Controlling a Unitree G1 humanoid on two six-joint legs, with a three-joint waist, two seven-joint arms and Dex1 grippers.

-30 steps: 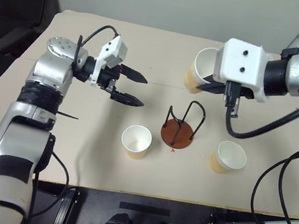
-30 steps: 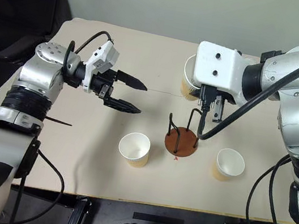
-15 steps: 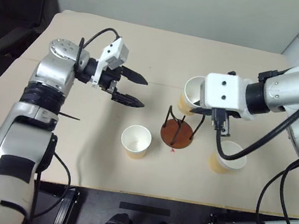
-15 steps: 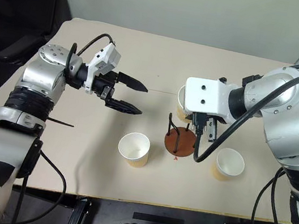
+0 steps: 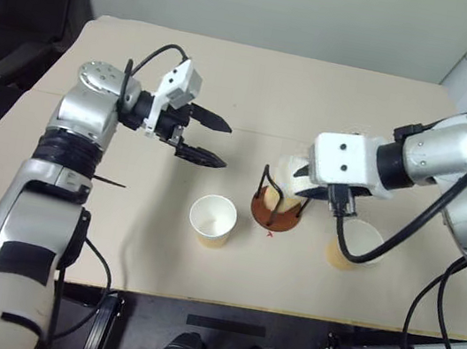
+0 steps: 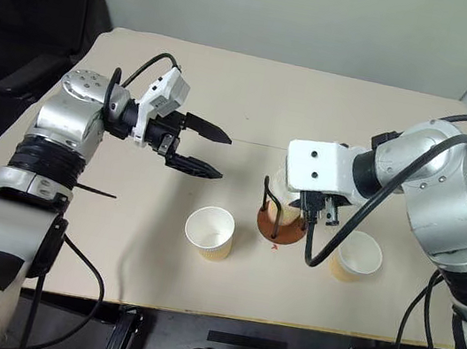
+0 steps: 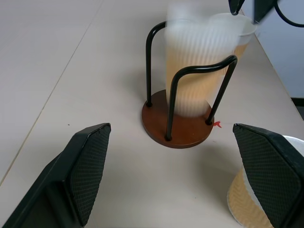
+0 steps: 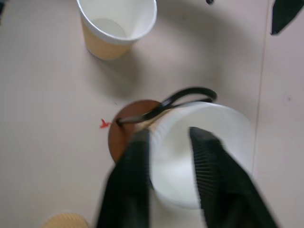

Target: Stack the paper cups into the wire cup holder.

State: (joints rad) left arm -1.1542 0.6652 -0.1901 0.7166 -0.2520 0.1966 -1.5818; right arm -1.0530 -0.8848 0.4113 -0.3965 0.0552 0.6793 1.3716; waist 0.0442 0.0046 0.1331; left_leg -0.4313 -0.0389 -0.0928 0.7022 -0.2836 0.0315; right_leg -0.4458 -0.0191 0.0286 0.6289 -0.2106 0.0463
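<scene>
Beige table (image 5: pixel 258 80): right gripper (image 8: pixel 168 142) straddles a paper cup's (image 7: pixel 199 66) rim inside the wire cup holder (image 7: pixel 176 124), fingers parted; left gripper (image 5: pixel 206 139) gapes wide, empty.

Beige worktop (image 5: pixel 258 80) with cups and holder.
The wire cup holder (image 5: pixel 276 209) stands mid-worktop, one paper cup (image 5: pixel 212 219) to its left, another (image 5: pixel 353 245) to its right.
</scene>
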